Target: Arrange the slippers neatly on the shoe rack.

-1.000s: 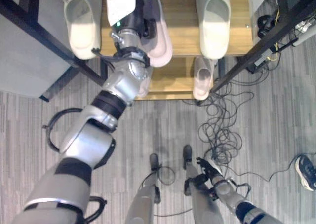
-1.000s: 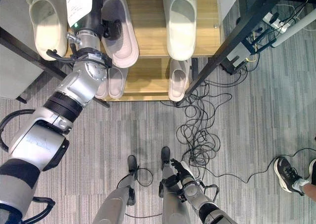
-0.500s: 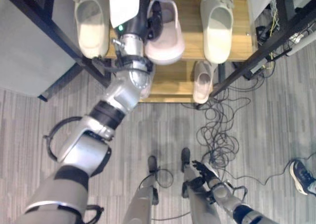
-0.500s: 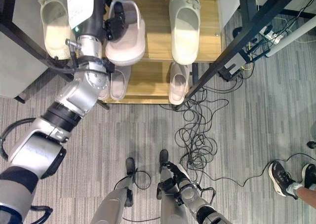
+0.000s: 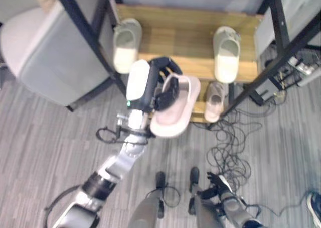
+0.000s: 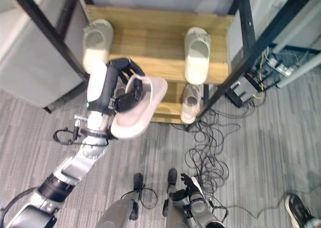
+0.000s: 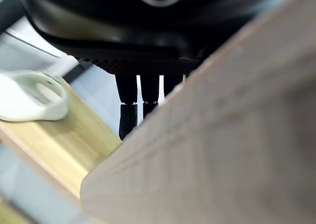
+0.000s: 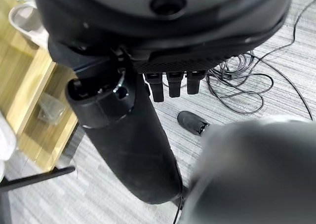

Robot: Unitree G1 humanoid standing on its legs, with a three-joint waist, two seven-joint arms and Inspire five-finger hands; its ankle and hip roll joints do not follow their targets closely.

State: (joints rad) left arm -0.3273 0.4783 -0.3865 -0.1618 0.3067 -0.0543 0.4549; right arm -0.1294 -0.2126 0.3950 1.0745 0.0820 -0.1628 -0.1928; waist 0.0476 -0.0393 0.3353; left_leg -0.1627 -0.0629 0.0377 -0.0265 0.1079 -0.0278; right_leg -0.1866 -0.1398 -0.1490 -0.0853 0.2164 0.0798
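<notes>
My left hand is shut on a pale pink slipper and holds it in the air in front of the rack, sole towards the wrist camera. Its fingers curl over the slipper's edge. The wooden top shelf carries two cream slippers, one at the left and one at the right. A pinkish slipper lies on the lower shelf at the right. My right hand hangs low beside the legs, fingers relaxed and holding nothing.
Black posts frame the rack. A grey armchair stands left of it. Loose cables lie on the carpet right of the rack, with a power strip beyond. A person's shoe shows at the lower right.
My left hand has lifted the pink slipper off the top shelf and drawn it back towards me. The camera has tilted, so the rack sits farther away in view.
</notes>
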